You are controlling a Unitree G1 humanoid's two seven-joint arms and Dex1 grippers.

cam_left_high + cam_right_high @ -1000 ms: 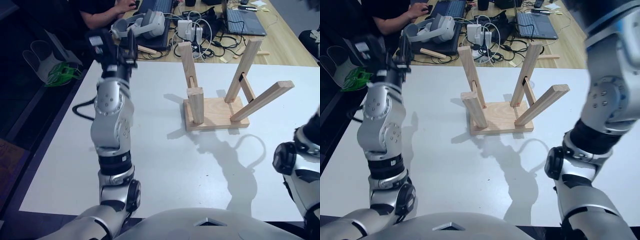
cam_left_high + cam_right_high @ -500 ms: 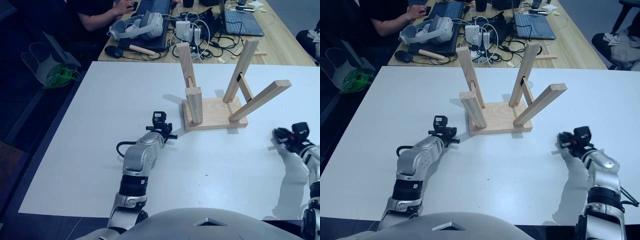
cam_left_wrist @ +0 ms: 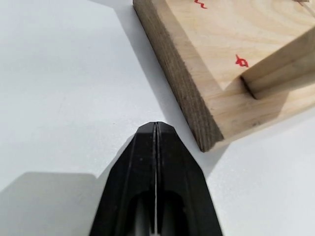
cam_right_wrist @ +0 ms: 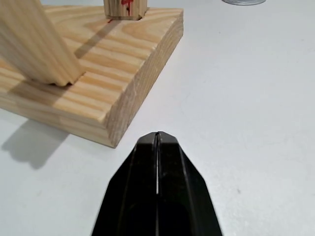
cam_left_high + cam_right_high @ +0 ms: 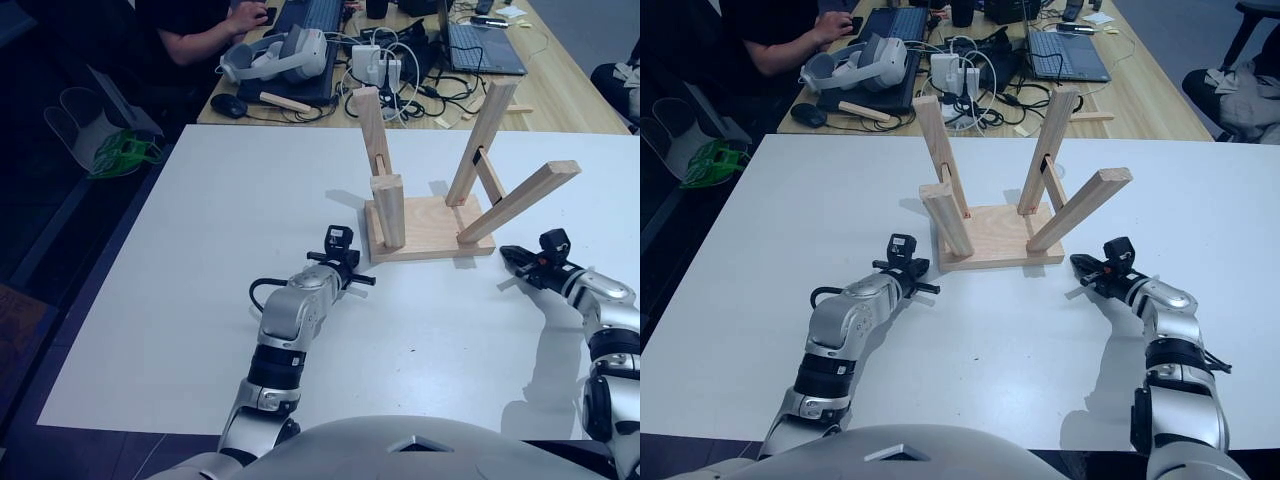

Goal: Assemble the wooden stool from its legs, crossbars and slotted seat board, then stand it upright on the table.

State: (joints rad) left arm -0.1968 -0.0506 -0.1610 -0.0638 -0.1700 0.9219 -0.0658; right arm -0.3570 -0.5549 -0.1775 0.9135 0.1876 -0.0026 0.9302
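The wooden stool lies upside down on the white table (image 5: 240, 200), its seat board (image 5: 430, 225) flat and its legs (image 5: 376, 130) pointing up. One leg (image 5: 520, 200) leans outward to the right. My left gripper (image 5: 358, 280) rests low on the table, shut and empty, its tip a short way from the board's front left corner (image 3: 209, 140). My right gripper (image 5: 508, 254) is also shut and empty, just off the board's front right corner (image 4: 110, 135). Neither touches the wood.
Behind the table stands a wooden desk (image 5: 560, 90) with laptops, a headset (image 5: 275, 55), cables and a loose wooden piece (image 5: 285, 100). A green item (image 5: 122, 150) lies off the table's left edge. Open table surface stretches left and in front of the stool.
Both arms dropped from raised positions to table level. They then slid inward, the left gripper toward the board's left corner and the right toward its right corner. The stool has not moved.
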